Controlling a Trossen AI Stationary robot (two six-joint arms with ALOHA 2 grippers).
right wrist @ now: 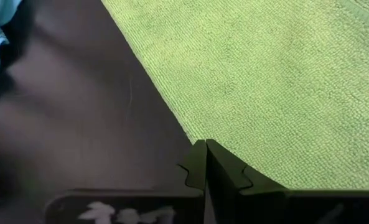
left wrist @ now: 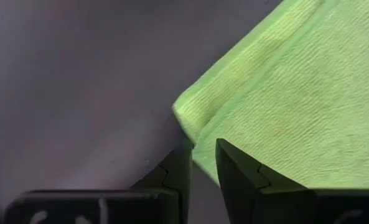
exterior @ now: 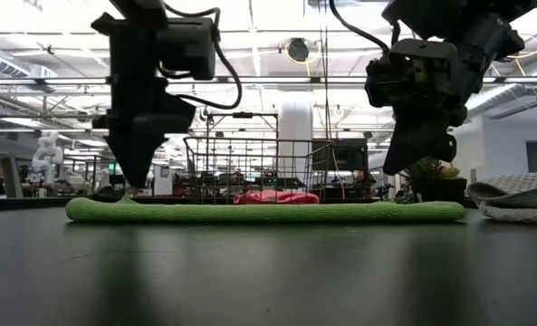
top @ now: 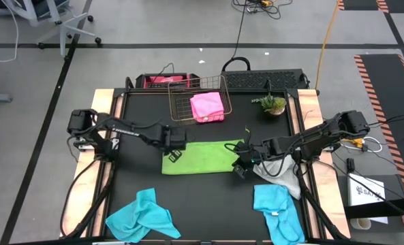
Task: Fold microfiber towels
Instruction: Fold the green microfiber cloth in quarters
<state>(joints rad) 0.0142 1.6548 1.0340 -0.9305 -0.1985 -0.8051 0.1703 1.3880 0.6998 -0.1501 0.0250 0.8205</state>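
- Pink towel (top: 207,107) sits folded in the wire basket (top: 181,109) at the back of the table; looks done.
- Green towel (top: 200,157) lies mid-table as a long flat rectangle, seemingly folded once; it's the one being worked.
- Left gripper (top: 174,156) is at the green towel's left end, fingers (left wrist: 237,171) slightly apart with the towel's corner edge running between them; can't tell if it truly pinches the cloth.
- Right gripper (top: 242,167) is at the towel's right near corner, fingers (right wrist: 218,168) pressed together; the tips hover just above the cloth's edge, with no cloth caught between them.
- Grey towel (top: 278,174) lies crumpled under the right arm, unfolded.
- Two blue towels, one front left (top: 140,215) and one front right (top: 276,211), are bunched and untouched.
- Judgement: one finished, one part-way, three left.
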